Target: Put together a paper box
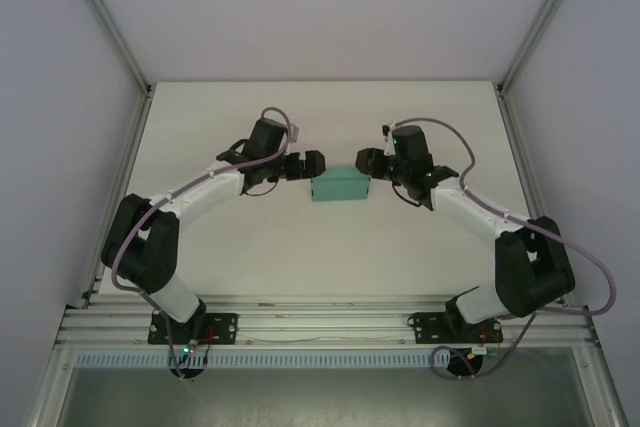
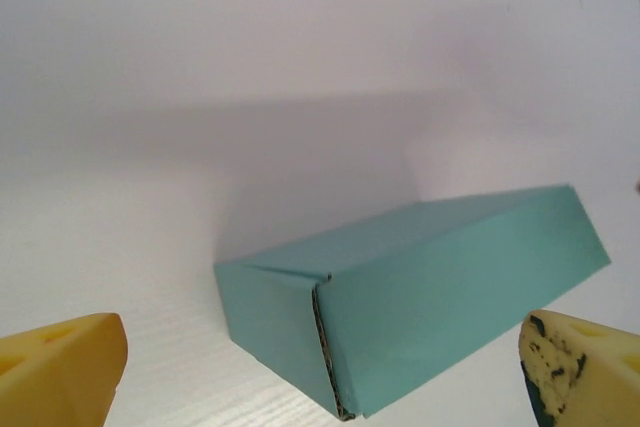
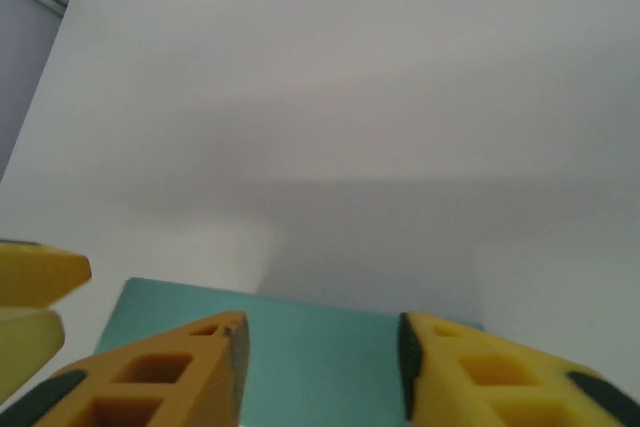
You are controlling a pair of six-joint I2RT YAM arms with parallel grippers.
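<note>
A folded teal paper box (image 1: 340,187) lies midway between the side edges of the white desk (image 1: 330,262). The left jaws gape wide beside its left end; the right jaws hang parted at its right end.

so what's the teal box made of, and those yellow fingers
The paper box looks like thin matte card; its end seam shows thin cut edges. The right end effector fingers are probably hard yellow plastic, going by the moulded hollow cells.
</note>
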